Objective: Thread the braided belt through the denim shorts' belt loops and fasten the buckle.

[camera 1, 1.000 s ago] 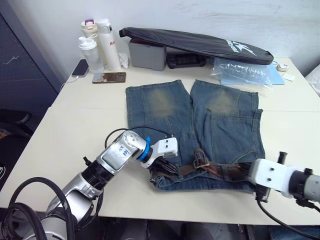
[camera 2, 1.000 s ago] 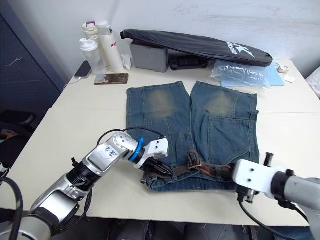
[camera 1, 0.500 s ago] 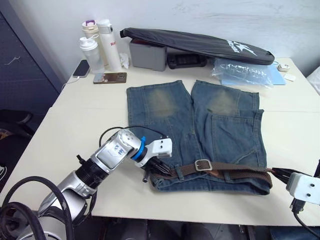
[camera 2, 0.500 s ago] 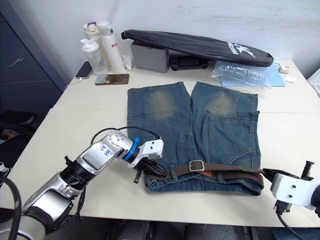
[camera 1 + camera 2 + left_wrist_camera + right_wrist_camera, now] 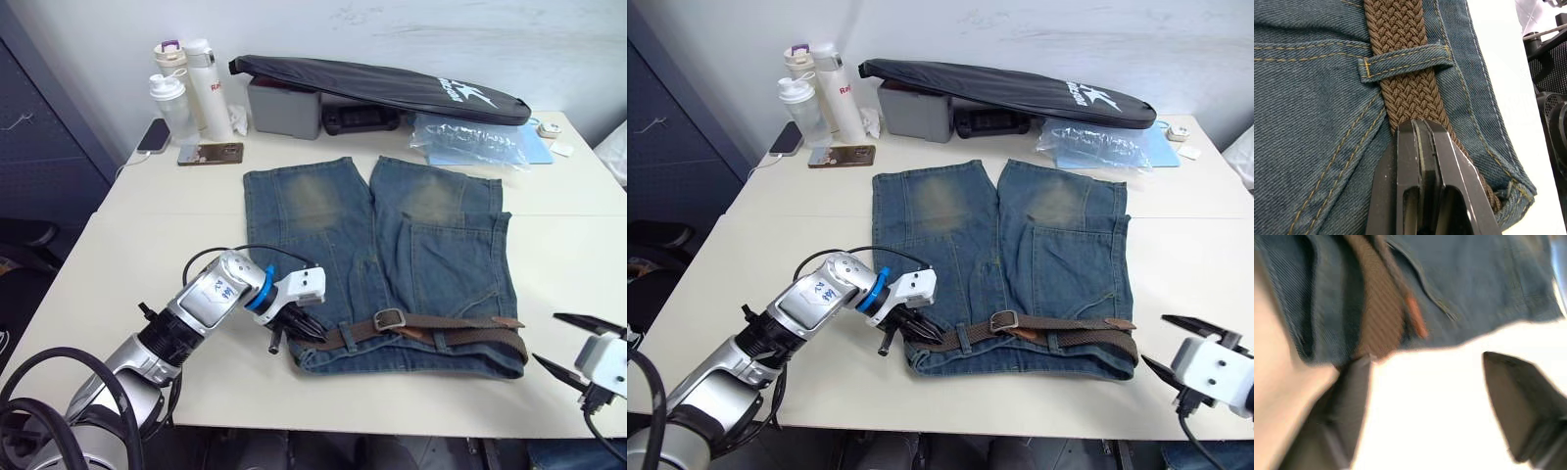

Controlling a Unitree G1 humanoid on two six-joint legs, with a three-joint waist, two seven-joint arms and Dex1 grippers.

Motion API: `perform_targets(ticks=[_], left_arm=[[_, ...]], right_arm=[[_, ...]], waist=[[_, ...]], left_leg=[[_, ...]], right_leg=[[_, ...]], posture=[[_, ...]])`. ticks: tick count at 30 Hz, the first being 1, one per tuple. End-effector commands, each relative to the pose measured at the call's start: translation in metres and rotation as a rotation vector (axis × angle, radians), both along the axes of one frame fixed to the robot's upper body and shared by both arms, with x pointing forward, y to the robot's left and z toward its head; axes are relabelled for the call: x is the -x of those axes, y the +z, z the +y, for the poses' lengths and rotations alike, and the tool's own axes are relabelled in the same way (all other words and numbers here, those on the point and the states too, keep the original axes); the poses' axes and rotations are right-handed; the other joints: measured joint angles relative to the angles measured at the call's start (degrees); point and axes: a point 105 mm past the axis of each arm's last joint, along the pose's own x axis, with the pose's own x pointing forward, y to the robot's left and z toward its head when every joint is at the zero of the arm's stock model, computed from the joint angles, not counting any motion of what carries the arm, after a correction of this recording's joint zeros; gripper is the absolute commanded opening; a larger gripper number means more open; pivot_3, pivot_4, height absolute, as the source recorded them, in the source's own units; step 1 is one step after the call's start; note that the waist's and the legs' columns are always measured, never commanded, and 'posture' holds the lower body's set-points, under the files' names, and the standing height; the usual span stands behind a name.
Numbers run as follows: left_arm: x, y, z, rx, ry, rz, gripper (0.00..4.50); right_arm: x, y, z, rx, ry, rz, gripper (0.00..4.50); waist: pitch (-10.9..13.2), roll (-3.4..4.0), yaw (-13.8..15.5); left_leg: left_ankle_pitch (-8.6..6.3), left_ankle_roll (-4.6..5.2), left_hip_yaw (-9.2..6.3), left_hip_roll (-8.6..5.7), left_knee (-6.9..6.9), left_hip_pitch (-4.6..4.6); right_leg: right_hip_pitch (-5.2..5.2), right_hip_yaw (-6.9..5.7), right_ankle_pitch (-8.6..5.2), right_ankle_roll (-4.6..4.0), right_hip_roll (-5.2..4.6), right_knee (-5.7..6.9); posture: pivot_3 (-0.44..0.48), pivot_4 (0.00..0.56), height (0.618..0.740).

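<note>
At the far left corner of the desk (image 5: pixel 118 255) stand 3 bottles (image 5: pixel 186 86), with a phone (image 5: pixel 155 135) and a second, patterned phone (image 5: pixel 211 153) lying beside them. Nearer the front, the left hand (image 5: pixel 299 325) rests at the left end of the waistband of the denim shorts (image 5: pixel 392 245); in the left wrist view its 2 black fingers (image 5: pixel 1422 166) are pressed together flat on the braided belt (image 5: pixel 1405 83), seemingly pinching the strap, though the contact itself is hidden under them. Just ahead of the fingertips the belt passes under 1 of the belt loops (image 5: pixel 1405 62).

The shorts lie flat in the middle of the desk, legs pointing away from the robot and waistband at the near edge. The belt runs along the waistband from the left hand to the right end, where it folds back. The buckle (image 5: pixel 389 318) sits near the middle of the waistband, and a tan leather tip (image 5: pixel 506 321) lies toward the right side.

Behind the shorts are a grey box (image 5: pixel 286 106), a long black bag (image 5: pixel 382 83) laid across it, and a clear plastic packet (image 5: pixel 465 137).

At the right, the right hand (image 5: pixel 578 343) is off the shorts, just past the waistband's right end, its fingers spread wide and holding nothing.
</note>
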Motion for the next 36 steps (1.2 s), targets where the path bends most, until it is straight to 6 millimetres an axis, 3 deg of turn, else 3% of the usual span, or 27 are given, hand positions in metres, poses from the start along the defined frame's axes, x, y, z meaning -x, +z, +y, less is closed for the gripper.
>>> perform_targets(ticks=[1,4,7,10,17,19,23,26,31,36], left_arm=[[-0.005,0.031,0.005,0.152,0.012,0.008,0.0],[-0.015,0.065,0.009,0.334,0.093,0.006,0.0],[-0.028,0.081,0.022,0.402,0.203,-0.066,0.0],[-0.025,0.076,0.046,0.371,0.283,0.03,0.0],[-0.017,0.082,0.082,0.534,0.481,-0.132,0.0],[-0.008,0.063,0.089,0.405,0.487,-0.197,0.0],[0.0,0.045,0.086,0.468,0.637,-0.256,0.0],[0.007,0.03,0.096,0.471,0.704,-0.308,0.0],[-0.002,0.035,0.108,0.53,0.824,-0.349,0.0],[-0.007,0.043,0.095,0.529,0.827,-0.385,0.0]], right_arm=[[-0.003,0.03,-0.011,-0.248,-0.131,-0.115,4.44],[-0.004,0.03,-0.021,-0.42,-0.245,-0.098,4.44],[-0.005,0.028,-0.024,-0.609,-0.327,-0.071,4.44],[-0.006,0.024,-0.029,-0.7,-0.381,-0.066,4.44],[-0.005,0.01,-0.023,-0.836,-0.397,-0.059,4.44],[-0.005,0.006,-0.022,-0.847,-0.403,-0.063,4.44],[-0.013,0.003,-0.019,-0.915,-0.419,-0.16,4.44],[-0.017,-0.004,-0.012,-0.896,-0.427,-0.186,4.44],[-0.02,-0.004,-0.002,-0.888,-0.393,-0.197,4.44],[-0.023,0.002,-0.003,-0.872,-0.381,-0.21,4.44]], waist=[[0.02,-0.01,-0.16],[0.02,0.05,-0.32],[0.02,0.05,-0.33],[0.02,0.09,-0.61],[0.03,0.12,-0.96],[0.02,0.12,-0.87],[-0.07,0.26,-0.84],[-0.07,0.26,-0.93],[-0.12,0.35,-0.81],[-0.15,0.39,-0.89]], left_leg=[[0.0,-0.01,0.0,0.02,0.0,0.0],[-0.02,-0.08,-0.05,0.15,0.03,-0.04],[-0.02,-0.08,-0.09,0.17,0.02,-0.04],[-0.03,-0.09,-0.08,0.14,0.01,-0.03],[-0.07,-0.14,-0.06,0.25,-0.06,-0.03],[-0.17,0.0,-0.06,0.29,-0.06,-0.03],[-0.23,-0.12,-0.02,0.27,-0.1,-0.02],[-0.24,-0.12,0.01,0.3,-0.08,-0.03],[-0.34,-0.07,0.0,0.45,-0.1,-0.02],[-0.38,-0.12,0.04,0.44,-0.09,-0.01]], right_leg=[[-0.01,0.0,0.0,0.0,0.0,0.0],[-0.02,-0.03,0.0,-0.01,-0.08,0.02],[-0.02,-0.11,-0.01,-0.02,-0.1,0.0],[-0.02,-0.1,-0.01,-0.02,-0.08,0.02],[-0.05,-0.04,-0.01,-0.02,-0.18,-0.04],[-0.02,-0.05,0.0,-0.02,-0.18,-0.11],[0.0,0.04,0.0,-0.02,-0.22,-0.23],[-0.02,0.07,0.0,-0.02,-0.21,-0.25],[-0.04,0.03,-0.01,-0.06,-0.12,-0.25],[-0.03,0.06,-0.01,-0.06,-0.12,-0.25]], posture=[[0.0,0.15,0.74],[0.0,0.15,0.74],[0.0,0.15,0.74],[0.0,0.15,0.74],[0.0,0.15,0.74],[0.0,0.15,0.74],[0.0,0.15,0.74],[0.0,0.15,0.74],[0.0,0.15,0.74],[0.0,0.15,0.74]])
